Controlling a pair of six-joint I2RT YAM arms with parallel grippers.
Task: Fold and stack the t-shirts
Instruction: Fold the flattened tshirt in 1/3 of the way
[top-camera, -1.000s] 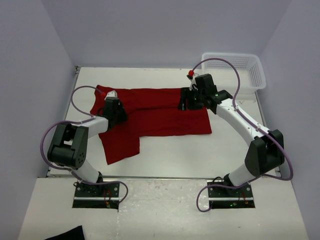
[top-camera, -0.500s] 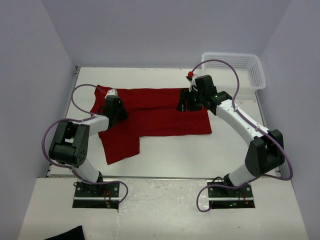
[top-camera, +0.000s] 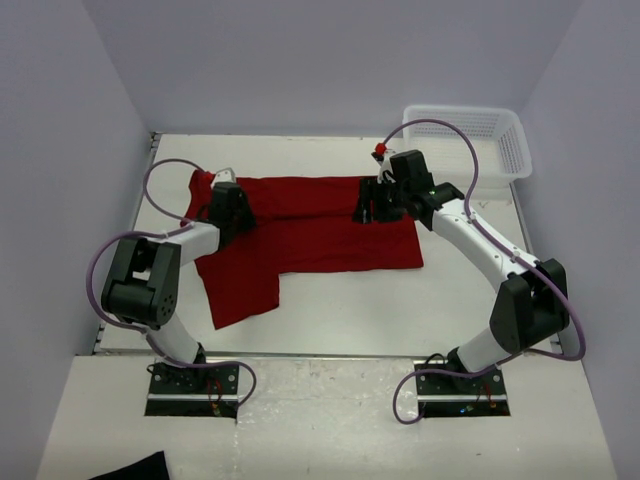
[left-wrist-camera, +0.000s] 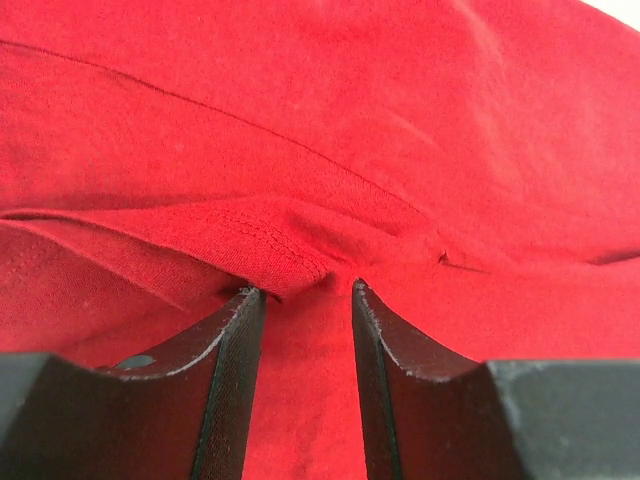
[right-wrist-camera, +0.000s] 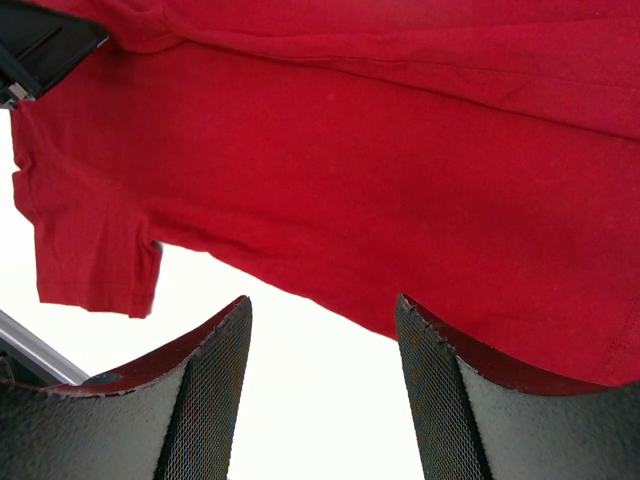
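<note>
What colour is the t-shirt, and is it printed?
Plain dark red t-shirt, no print; clearest in the top view.

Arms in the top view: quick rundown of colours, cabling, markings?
Both arms have white links with chunky black joint housings on metal base plates. A purple cable loops along each. The black left gripper and black right gripper have textured inner pads; a small red part sits near the right wrist.

Dark red t-shirt (top-camera: 310, 225) — plain, no print — beside white mesh basket (top-camera: 500, 145).
</note>
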